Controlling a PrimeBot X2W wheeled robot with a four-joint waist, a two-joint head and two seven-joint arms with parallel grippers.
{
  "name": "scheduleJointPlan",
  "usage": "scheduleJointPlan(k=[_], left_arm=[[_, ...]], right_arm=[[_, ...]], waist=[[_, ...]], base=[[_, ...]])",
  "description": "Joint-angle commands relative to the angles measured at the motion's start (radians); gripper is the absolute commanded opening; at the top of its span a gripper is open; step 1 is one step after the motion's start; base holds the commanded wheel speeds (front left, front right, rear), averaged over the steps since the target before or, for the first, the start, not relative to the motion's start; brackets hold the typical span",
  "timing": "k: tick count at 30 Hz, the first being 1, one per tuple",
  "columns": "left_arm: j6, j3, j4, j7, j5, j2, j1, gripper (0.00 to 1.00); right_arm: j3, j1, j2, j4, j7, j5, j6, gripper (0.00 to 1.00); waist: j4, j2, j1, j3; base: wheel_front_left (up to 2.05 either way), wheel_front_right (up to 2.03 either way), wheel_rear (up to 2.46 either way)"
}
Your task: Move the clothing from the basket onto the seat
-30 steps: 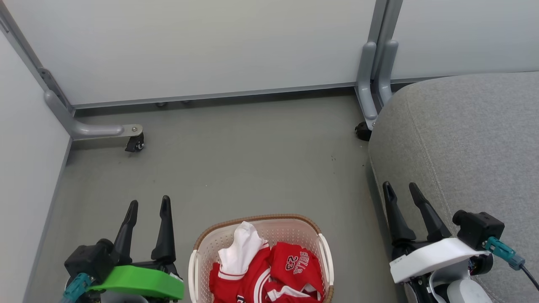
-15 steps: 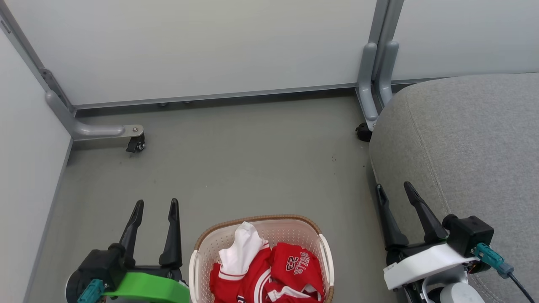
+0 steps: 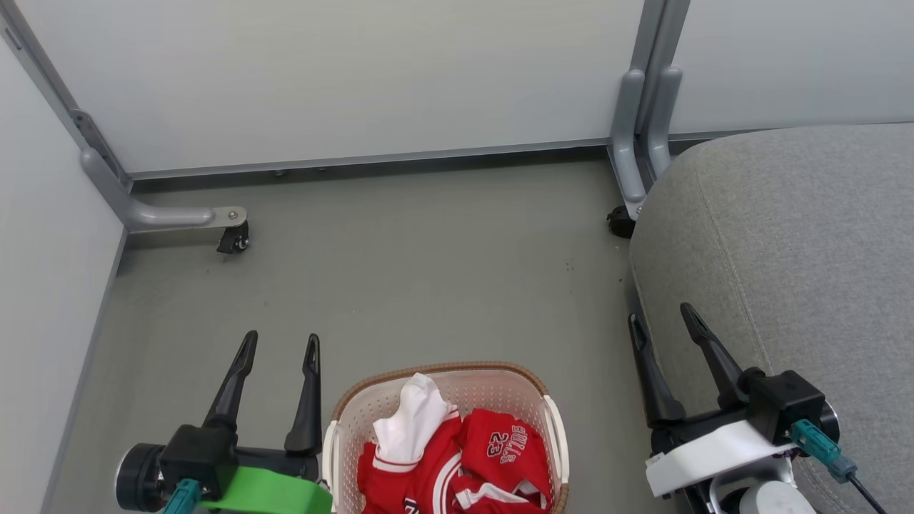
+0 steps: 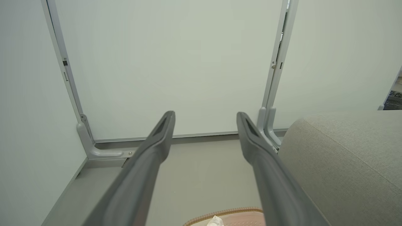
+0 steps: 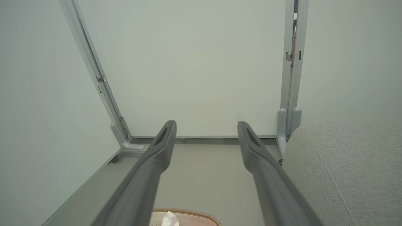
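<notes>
The cream basket [image 3: 443,377] with its brown rim sits on the floor at the bottom middle of the head view, holding red jerseys [image 3: 500,457] and a raised white fabric part [image 3: 414,414]; one jersey reads "BULLS 23". My left gripper [image 3: 280,344] stands open just left of the basket, nothing between its fingers. My right gripper [image 3: 660,318] is open beside the left edge of the grey seat [image 3: 800,235]. The basket's rim [image 4: 226,212] and the seat [image 4: 345,160] show in the left wrist view, and again as the rim [image 5: 188,212] and seat [image 5: 348,166] in the right wrist view.
Pale partition walls [image 3: 343,78] close off the back and left. A metal foot with a caster [image 3: 232,239] stands at the far left, another caster [image 3: 620,223] by the seat's far corner. Grey floor [image 3: 428,271] lies beyond the basket.
Both grippers have shifted slightly inward, staying open; the left one now stands closer to the basket. The camera has shifted a little.
</notes>
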Motion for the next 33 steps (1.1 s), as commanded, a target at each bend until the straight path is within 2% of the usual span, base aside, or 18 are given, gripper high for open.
scheduleJointPlan(k=[1,20,33], left_arm=[[-0.004,-0.004,-0.007,-0.009,0.024,-0.002,0.012,1.0],[-0.013,-0.023,-0.022,-0.045,0.173,-0.006,0.025,1.0],[-0.021,-0.022,-0.016,-0.043,0.17,-0.007,0.022,1.0]], right_arm=[[0.004,0.011,-0.001,-0.009,-0.01,-0.024,0.0,1.0],[0.027,0.018,0.0,-0.026,-0.045,-0.162,0.0,1.0],[0.029,0.018,0.0,-0.023,-0.043,-0.15,0.0,1.0]], waist=[[0.001,0.0,0.0,0.0],[0.007,0.0,0.0,-0.002],[0.006,0.0,0.0,0.0]], base=[[0.0,0.0,0.0],[0.0,0.0,0.0],[0.0,0.0,0.0]])
